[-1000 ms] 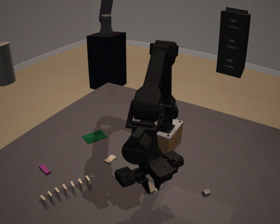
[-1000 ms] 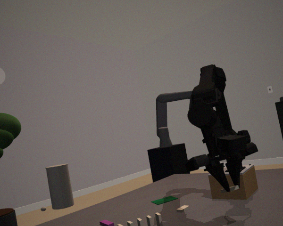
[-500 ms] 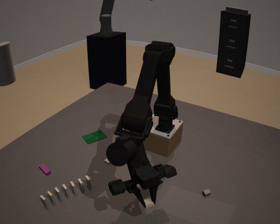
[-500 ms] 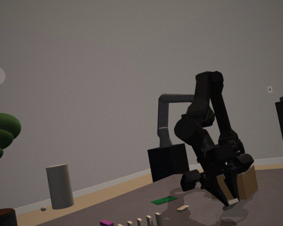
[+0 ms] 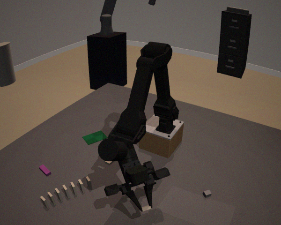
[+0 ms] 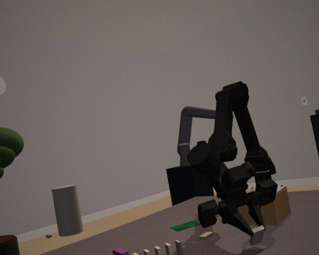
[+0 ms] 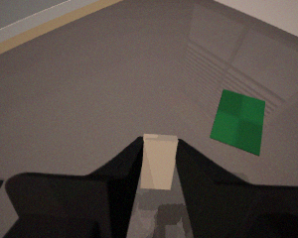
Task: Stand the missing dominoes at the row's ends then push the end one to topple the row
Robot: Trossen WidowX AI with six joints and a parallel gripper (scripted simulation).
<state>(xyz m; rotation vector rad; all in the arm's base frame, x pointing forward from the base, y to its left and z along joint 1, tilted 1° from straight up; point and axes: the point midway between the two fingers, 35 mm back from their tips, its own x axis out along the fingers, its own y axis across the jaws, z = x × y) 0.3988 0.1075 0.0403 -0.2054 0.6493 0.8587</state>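
Observation:
My gripper point(image 5: 146, 208) point(image 6: 258, 231) point(image 7: 159, 143) is shut on a cream domino point(image 5: 146, 208) point(image 6: 257, 237) point(image 7: 159, 166). It holds the domino low over the table, to the right of the row in the top view; whether it touches the table is hard to tell. Several cream dominoes stand in a slanting row, from the left end domino point(image 5: 44, 202) to the right end domino point(image 5: 88, 183) point(image 6: 178, 247). Another cream domino point(image 5: 108, 162) point(image 6: 206, 235) lies flat behind the row, partly hidden by the arm in the top view.
A magenta block point(image 5: 44, 169) point(image 6: 120, 251) lies behind the row's left part. A green sheet point(image 5: 94, 137) point(image 6: 185, 226) point(image 7: 238, 121) lies farther back. A small grey block point(image 5: 207, 193) is to the right. The arm's wooden base box point(image 5: 153, 145) point(image 6: 283, 207) stands behind the gripper.

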